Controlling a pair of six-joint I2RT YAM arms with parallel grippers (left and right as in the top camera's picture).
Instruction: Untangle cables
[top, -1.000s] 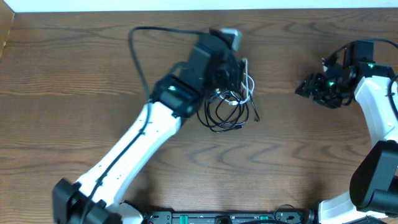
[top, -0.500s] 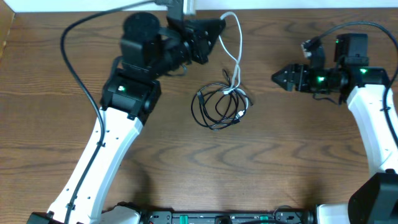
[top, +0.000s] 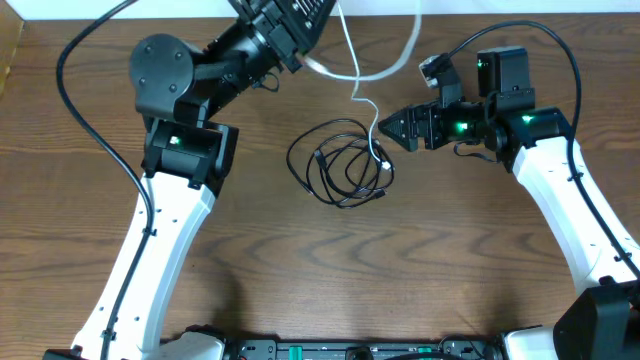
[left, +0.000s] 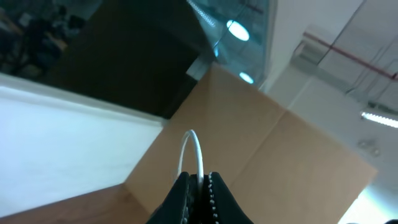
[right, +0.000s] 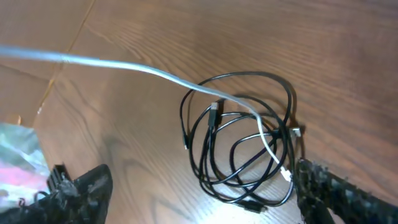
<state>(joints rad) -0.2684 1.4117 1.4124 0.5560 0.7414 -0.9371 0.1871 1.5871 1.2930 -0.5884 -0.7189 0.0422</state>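
Observation:
The black cable (top: 338, 165) lies in a loose coil on the wooden table. It also shows in the right wrist view (right: 239, 146). The white cable (top: 357, 88) rises from the coil's right side up to my left gripper (top: 322, 12), which is raised high at the far edge. In the left wrist view the left gripper (left: 199, 183) is shut on a loop of the white cable (left: 194, 146). My right gripper (top: 385, 127) is open, right next to the coil. In its own view the right gripper (right: 205, 196) straddles the coil, and the white cable (right: 124, 64) crosses above.
The thick black arm wire (top: 75, 75) loops at the left of the left arm. The table's far edge (top: 520, 14) runs along the top. A brown box wall (left: 280, 155) shows in the left wrist view.
My left gripper has risen and drawn the white cable up out of the coil. My right gripper has moved left, up to the coil's right side. The coil shifted slightly.

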